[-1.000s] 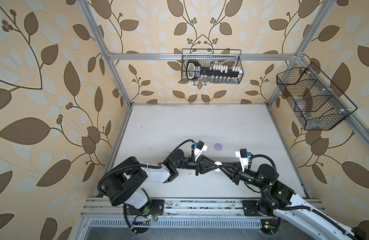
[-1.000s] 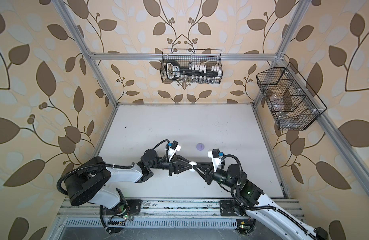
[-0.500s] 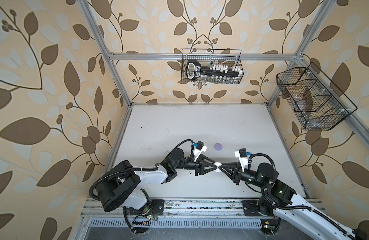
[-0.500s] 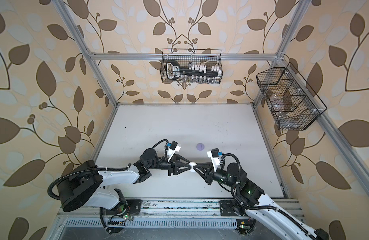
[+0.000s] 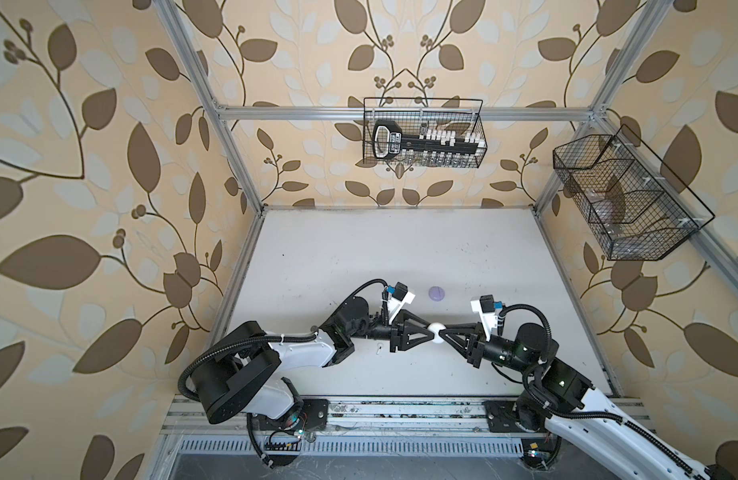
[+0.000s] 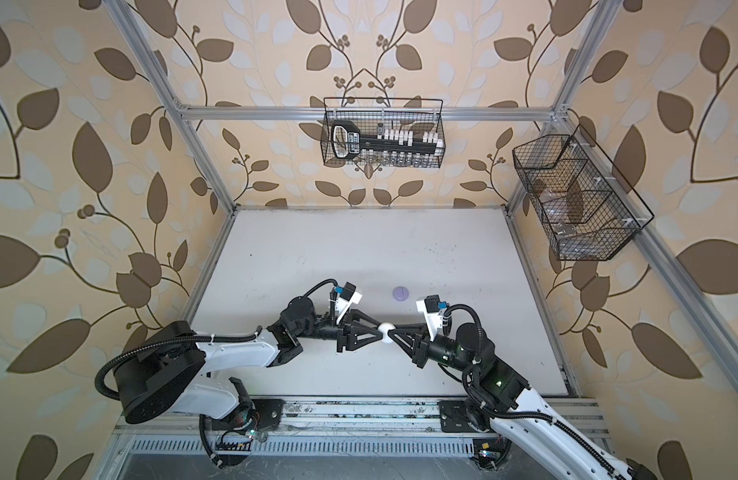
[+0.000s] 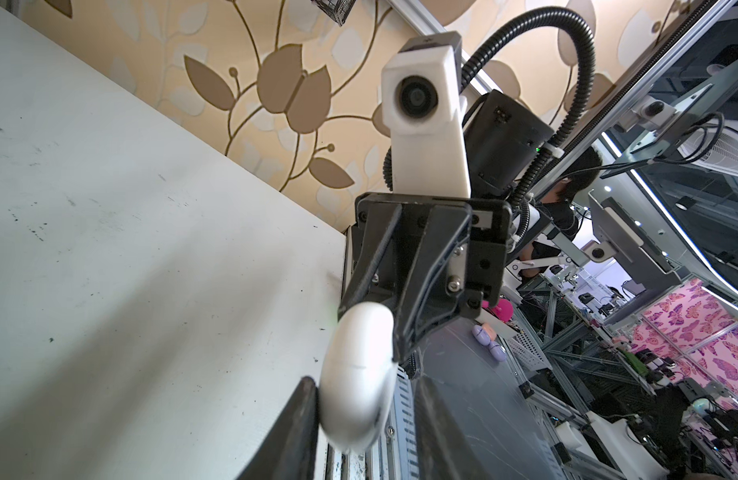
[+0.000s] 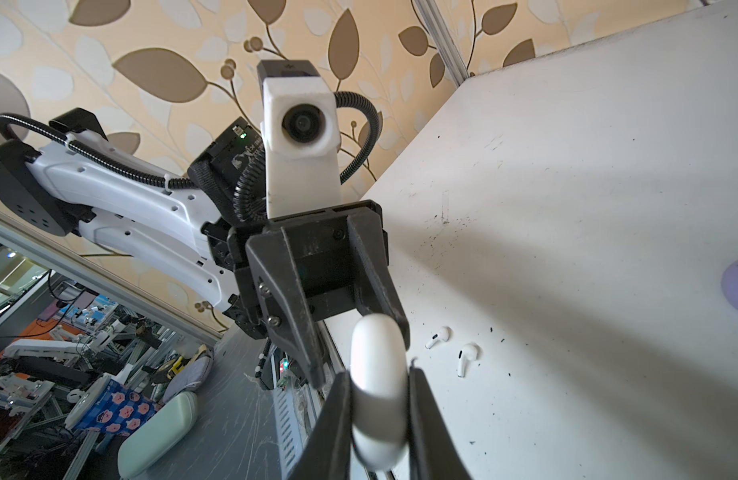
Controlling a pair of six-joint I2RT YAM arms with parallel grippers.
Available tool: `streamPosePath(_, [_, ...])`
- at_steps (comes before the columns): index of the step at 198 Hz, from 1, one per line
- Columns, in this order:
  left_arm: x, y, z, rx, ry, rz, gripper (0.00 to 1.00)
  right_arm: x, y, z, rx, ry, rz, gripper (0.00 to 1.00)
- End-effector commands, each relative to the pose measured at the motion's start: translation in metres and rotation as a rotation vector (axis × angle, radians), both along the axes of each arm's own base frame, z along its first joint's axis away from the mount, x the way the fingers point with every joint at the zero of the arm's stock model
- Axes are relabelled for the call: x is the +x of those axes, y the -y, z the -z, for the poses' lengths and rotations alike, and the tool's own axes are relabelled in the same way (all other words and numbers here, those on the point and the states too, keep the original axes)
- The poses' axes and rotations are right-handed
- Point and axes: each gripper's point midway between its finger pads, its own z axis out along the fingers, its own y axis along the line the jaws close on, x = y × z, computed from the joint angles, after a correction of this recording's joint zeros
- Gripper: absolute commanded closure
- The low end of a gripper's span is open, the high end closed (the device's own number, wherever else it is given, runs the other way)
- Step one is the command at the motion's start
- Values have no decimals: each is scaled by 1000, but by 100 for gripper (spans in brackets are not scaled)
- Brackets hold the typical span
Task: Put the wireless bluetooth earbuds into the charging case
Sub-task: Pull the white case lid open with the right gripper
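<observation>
- Enclosure: a flat white worktop framed by aluminium profiles and leaf-patterned walls.
- Toward the front, a white stemmed plastic earbud and a second white earbud lie loose on the worktop, near each other but apart, outside any case.
- At mid-width, a white rounded plastic charging case is held above the worktop between both arms, lid closed.
- Right end effector: clenched on the white case, a finger against each side.
- Left end effector: released; one finger touches the case and the other stands clear.
- Farther back, a lilac round plastic case rests on the worktop.
- A black wire basket hangs on the rear wall, and a second black wire basket on the right-hand wall.
</observation>
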Motion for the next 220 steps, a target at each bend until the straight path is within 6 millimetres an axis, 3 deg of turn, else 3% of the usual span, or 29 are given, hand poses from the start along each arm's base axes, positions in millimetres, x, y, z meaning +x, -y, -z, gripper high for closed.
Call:
streamPosePath(1, [-7,2,-29,-80,85,47,55,3,-4,-17,63,28,-13,88])
streamPosePath(75, [-5,-1,-28,-75,102,23,60,2,-9,-13,64,5,-46,88])
streamPosePath(109, [-6,-1,-30,-73,106,26,77,1,-5,-12,63,0,-37,88])
streamPosePath(153, [-7,0,-32,-79,103,36,77,3,-6,-6,54,-14,-38,88])
streamPosePath(168, [-8,0,-33,-81,109,41,84,4,-7,-3,48,-22,-38,88])
streamPosePath(174, [-8,-1,-32,-80,112,42,86,5,-8,-3,47,-23,-37,85])
streamPosePath(198, [-9,-3,-27,-77,142,30,93,7,-7,-9,44,-6,-25,58])
streamPosePath(220, [-1,-7,-16,-47,170,-33,95,10,-2,-17,24,7,-1,45])
